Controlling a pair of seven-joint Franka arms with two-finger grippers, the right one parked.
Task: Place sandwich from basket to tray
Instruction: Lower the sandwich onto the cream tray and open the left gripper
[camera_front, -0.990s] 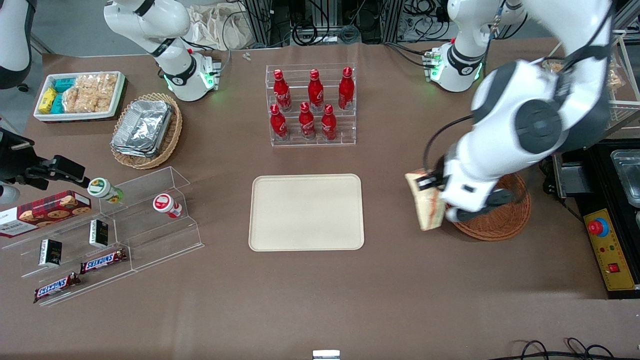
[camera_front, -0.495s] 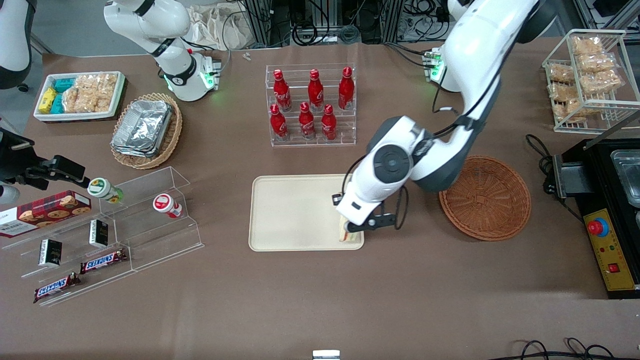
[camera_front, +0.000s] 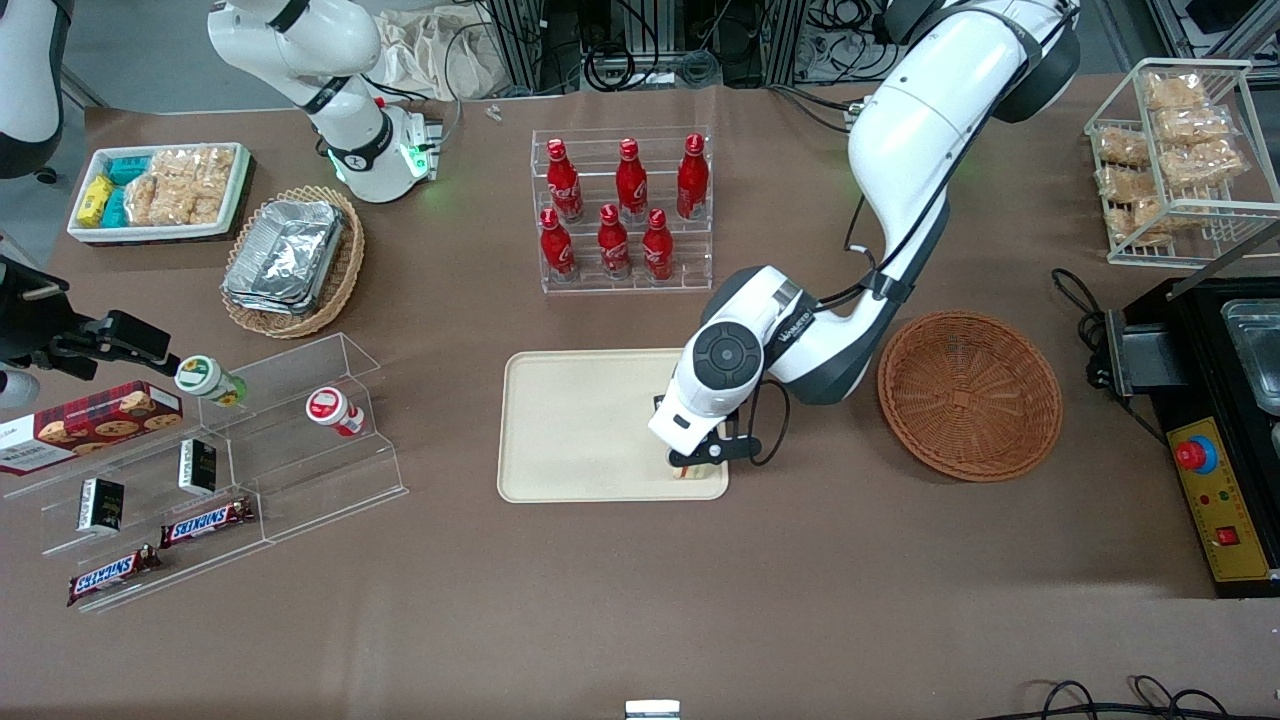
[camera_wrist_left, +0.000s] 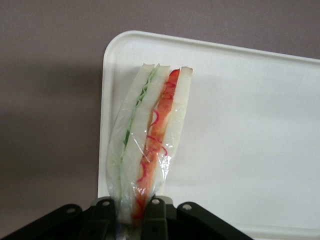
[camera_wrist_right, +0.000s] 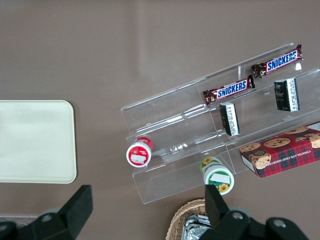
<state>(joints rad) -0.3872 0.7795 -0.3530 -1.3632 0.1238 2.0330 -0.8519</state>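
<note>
A wrapped sandwich (camera_wrist_left: 150, 135), white bread with green and orange-red filling, stands on edge between the fingers of my left gripper (camera_wrist_left: 131, 212), which is shut on it. In the front view the gripper (camera_front: 695, 462) hangs over the cream tray (camera_front: 590, 420), at the tray's corner nearest the front camera and toward the working arm's end. Only a sliver of the sandwich (camera_front: 690, 471) shows under the wrist there. Seen from the wrist, the sandwich hangs just inside the tray (camera_wrist_left: 250, 125) rim; I cannot tell whether it touches. The reddish-brown basket (camera_front: 1000, 345) beside the tray holds nothing.
A rack of red cola bottles (camera_front: 625, 210) stands farther from the camera than the tray. An acrylic shelf of snacks (camera_front: 220, 450), a tan basket of foil containers (camera_front: 292, 258) and a white snack tray (camera_front: 160, 190) lie toward the parked arm's end. A wire rack (camera_front: 1180, 150) stands toward the working arm's end.
The left arm has carried the sandwich from the basket's edge to the tray's near corner. In the last half second it shifted slightly farther over the tray.
</note>
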